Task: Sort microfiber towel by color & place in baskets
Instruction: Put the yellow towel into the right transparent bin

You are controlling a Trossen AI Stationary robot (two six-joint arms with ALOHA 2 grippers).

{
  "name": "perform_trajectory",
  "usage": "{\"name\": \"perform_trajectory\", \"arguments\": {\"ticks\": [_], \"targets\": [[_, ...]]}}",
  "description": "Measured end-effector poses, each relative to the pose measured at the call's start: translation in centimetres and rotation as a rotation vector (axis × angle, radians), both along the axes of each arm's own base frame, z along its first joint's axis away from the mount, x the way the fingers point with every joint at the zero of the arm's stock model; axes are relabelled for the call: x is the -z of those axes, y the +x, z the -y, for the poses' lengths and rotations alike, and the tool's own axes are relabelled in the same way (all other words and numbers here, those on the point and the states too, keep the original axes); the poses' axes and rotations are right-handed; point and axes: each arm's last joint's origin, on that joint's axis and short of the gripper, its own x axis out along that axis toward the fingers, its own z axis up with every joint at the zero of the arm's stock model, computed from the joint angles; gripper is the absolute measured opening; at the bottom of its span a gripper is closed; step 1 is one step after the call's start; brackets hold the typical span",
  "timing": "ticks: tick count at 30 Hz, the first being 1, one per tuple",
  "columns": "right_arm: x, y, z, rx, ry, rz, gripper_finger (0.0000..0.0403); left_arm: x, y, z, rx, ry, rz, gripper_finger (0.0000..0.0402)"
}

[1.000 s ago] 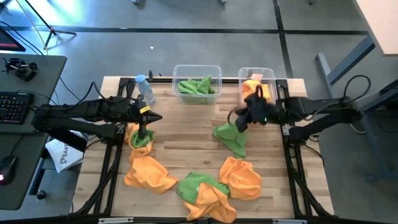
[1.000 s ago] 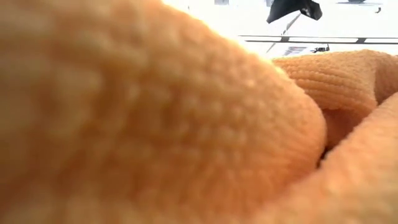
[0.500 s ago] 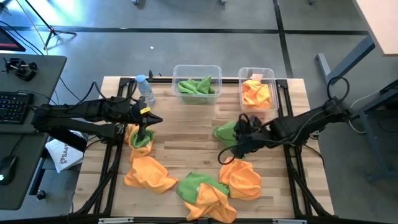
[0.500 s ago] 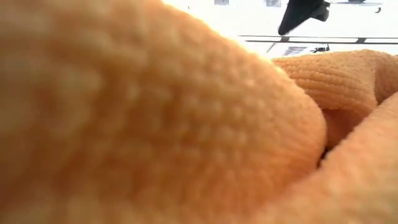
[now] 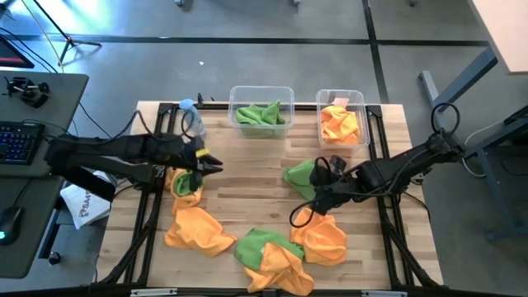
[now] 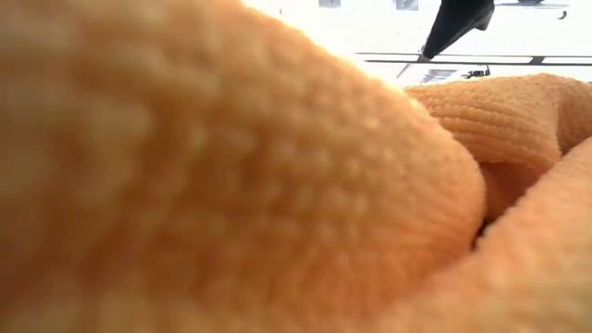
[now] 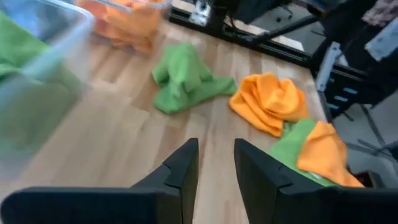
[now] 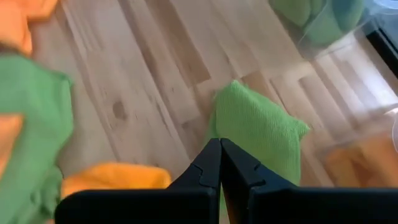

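From above we see our left hand [image 5: 208, 164] spread beside a crumpled orange microfiber towel [image 5: 185, 183]; our right hand [image 5: 315, 182] pressed together, empty; low view shows mostly orange cloth [image 6: 231, 185]; bare wooden table [image 5: 247, 177] between.

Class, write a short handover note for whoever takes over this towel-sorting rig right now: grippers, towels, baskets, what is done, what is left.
Left gripper: open, empty, above the orange-and-green towel bundle at the table's left.
Right gripper: shut, empty, between the loose green towel and an orange towel.
Done: green towels in the wider basket, orange towels in the narrower basket.
Left: the bundle, the loose green towel, that orange towel, another orange towel and the front green-and-orange pile.
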Motion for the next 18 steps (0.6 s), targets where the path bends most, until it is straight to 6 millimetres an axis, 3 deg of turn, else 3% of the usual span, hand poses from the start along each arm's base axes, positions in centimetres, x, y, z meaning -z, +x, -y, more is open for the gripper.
{"name": "perform_trajectory", "arguments": {"ticks": [11, 18], "targets": [[-0.1, -1.9, -0.9, -0.195, -0.027, -0.087, 0.0, 2.0, 3.2, 5.6, 0.09, -0.057, -0.187, 0.0058], [1.9, -4.8, -0.5, -0.174, 0.021, -0.033, 0.0, 3.3, 3.9, 8.7, 0.023, -0.136, -0.49, 0.0053]]}}
